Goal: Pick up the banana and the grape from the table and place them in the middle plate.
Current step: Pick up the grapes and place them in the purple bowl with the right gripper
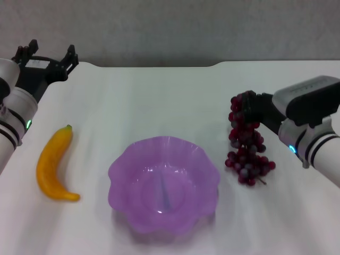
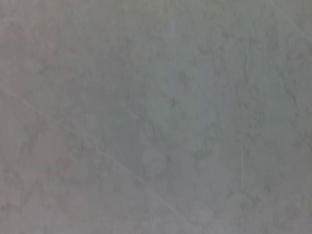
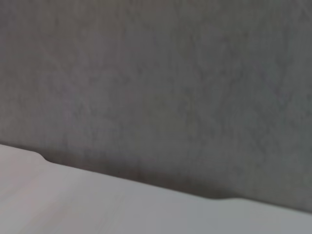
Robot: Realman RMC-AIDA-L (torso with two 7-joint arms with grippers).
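Right hand point(image 1: 248, 109) grips the grape point(image 1: 245, 142), bunch dangling above the table point(image 1: 159, 101)

Looks like a lab or robot test station, not a home. Bare white table point(image 1: 159, 101) with a rounded notch cut in its far edge, set against a plain grey wall point(image 1: 170, 29). No furniture, décor or kitchen fittings visible. Only staged props on the table: banana point(image 1: 53, 164), bunch of grapes point(image 1: 245, 143), purple plastic plate point(image 1: 163, 183). Both wrist views show little beyond grey wall and table edge.
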